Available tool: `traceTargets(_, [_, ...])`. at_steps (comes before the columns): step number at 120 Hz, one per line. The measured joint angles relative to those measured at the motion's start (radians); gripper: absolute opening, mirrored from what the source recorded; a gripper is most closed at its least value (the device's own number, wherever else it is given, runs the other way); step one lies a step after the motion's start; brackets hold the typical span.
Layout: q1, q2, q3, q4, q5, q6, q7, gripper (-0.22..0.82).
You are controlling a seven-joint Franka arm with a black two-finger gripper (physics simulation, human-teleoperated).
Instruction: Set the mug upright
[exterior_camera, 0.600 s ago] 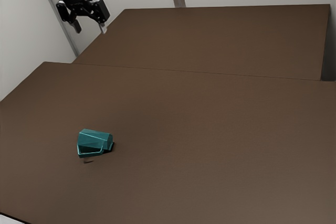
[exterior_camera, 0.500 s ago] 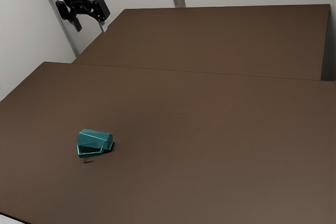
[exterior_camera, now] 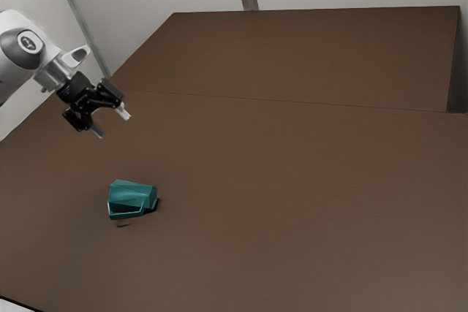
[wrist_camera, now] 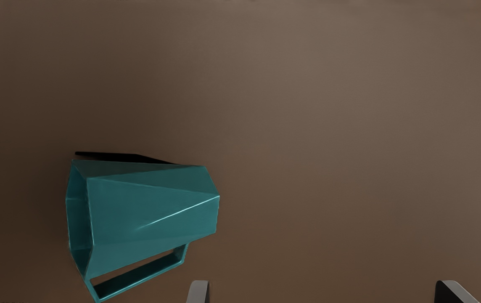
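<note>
While the teal mug lies on its side on the table, toward the exterior view's left, its mouth shows bare teal inner walls and its handle juts out on the side nearer the claw. That claw hangs apart from the mug, fingers spread wide around nothing, with the table's left edge near it and brown tabletop running broadly to the exterior view's right.

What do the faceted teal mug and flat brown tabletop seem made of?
The faceted teal mug looks glossy, perhaps glazed ceramic or hard plastic: bright edge highlights. The flat brown tabletop looks matte, possibly laminate or painted wood: soft shading, no sharp reflections.
</note>
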Motion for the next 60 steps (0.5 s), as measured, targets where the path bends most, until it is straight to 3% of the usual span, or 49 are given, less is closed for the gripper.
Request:
traceTargets(17, [0.193,0.022,0.074,-0.096,-0.063,0.037,0.126,0.58])
traceTargets(32, [0.376,0.090,0.093,-0.114,-0.086,0.067,0.245,0.59])
traceTargets(49, [0.197,0.155,0.094,-0.119,-0.164,0.090,0.365,0.58])
traceTargets(60, [0.193,0.167,0.095,-0.144,-0.254,0.093,0.434,0.58])
